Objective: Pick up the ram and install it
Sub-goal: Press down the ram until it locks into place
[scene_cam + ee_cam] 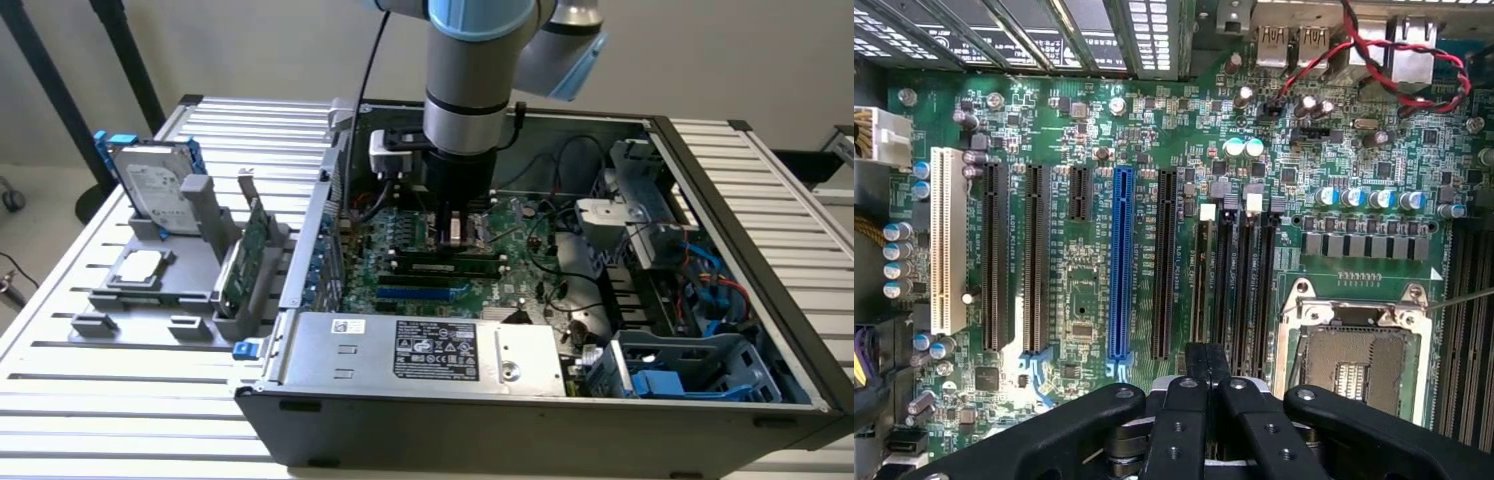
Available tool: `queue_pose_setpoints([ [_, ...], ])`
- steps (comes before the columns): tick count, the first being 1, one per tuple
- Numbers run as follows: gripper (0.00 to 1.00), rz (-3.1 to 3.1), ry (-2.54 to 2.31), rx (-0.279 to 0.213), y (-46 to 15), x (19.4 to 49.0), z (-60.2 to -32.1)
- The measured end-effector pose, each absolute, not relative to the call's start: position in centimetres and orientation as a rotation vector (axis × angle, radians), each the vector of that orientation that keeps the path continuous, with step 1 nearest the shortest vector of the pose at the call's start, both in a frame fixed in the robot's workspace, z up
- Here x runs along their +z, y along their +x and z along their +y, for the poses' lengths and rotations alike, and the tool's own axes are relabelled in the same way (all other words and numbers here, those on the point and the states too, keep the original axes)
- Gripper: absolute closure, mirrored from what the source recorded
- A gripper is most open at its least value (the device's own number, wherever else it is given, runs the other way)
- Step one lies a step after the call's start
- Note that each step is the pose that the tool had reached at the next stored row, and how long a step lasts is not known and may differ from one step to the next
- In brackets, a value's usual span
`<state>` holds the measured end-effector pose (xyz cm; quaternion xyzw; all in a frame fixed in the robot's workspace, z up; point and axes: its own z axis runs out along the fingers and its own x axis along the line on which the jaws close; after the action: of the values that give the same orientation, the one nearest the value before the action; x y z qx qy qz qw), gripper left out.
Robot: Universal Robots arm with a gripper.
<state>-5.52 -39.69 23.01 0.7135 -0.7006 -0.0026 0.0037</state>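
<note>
The ram (447, 262) is a thin green stick standing on edge in one of the black memory slots (1239, 285) of the motherboard (1084, 130), inside the open computer case (721, 190). In the wrist view the ram (1202, 280) shows edge-on as a brownish-green strip in the slot nearest the expansion slots. My gripper (454, 238) hangs straight down over it. The gripper (1206, 362) is shut, with its black fingertips (1194, 362) pressed together at the middle of the stick. Nothing shows between them. Whether they touch the ram I cannot tell.
A blue expansion slot (1121, 260), black slots and a white slot (947, 240) lie beside the memory slots, and the CPU socket (1354, 360) lies on the other side. The power supply (427, 350) fills the case's front. A hard drive (147, 180) and a green card (240, 265) stand in a grey holder at the exterior view's left.
</note>
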Motion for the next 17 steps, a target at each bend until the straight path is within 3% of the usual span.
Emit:
queue_pose_setpoints([
  [17, 0.89, -2.193, 2.239, -0.008, -5.53, 23.05, -39.69],
])
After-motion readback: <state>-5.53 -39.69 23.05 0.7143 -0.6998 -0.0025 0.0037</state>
